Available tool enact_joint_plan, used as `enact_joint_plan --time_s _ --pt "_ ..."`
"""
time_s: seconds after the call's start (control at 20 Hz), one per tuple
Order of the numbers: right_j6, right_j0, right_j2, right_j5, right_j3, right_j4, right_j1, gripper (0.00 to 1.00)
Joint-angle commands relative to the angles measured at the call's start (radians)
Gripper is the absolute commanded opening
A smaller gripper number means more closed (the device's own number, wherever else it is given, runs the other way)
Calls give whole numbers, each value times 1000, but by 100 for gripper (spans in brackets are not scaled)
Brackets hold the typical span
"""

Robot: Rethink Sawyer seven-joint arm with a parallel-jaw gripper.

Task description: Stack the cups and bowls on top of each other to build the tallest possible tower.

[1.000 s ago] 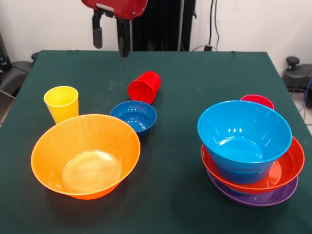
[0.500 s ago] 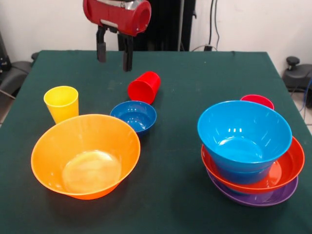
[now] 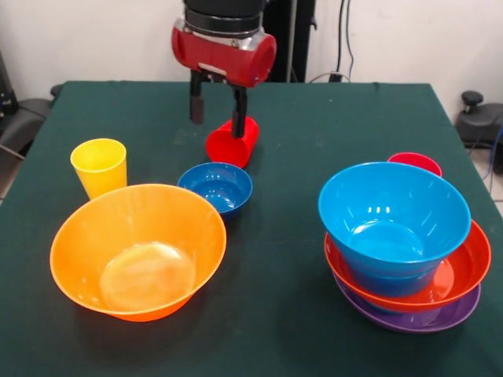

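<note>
My gripper is open and empty, hanging over the far middle of the table, just above and a little left of the red cup, which lies on its side. The yellow cup stands upright at the left. A small blue bowl sits behind the huge orange bowl. The tower stands at the right: the purple bowl lowest, the red-orange bowl in it, a big blue bowl on top. The pinkish-red cup peeks out behind the tower.
The green table ends at the far edge behind my gripper. A black object stands off the table at the right, and cables hang on the back wall.
My gripper has moved down and to the right, from the far middle of the table to just over the lying red cup. The cups and bowls have not moved.
</note>
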Motion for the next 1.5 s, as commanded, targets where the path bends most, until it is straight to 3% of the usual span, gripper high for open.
enact_joint_plan --time_s 0.05,0.7,1.5 --pt "197 54 5 -45 -23 32 77 100" --pt "174 68 -19 -116 -139 53 224 100" --pt "210 121 -53 -113 -177 109 275 100"
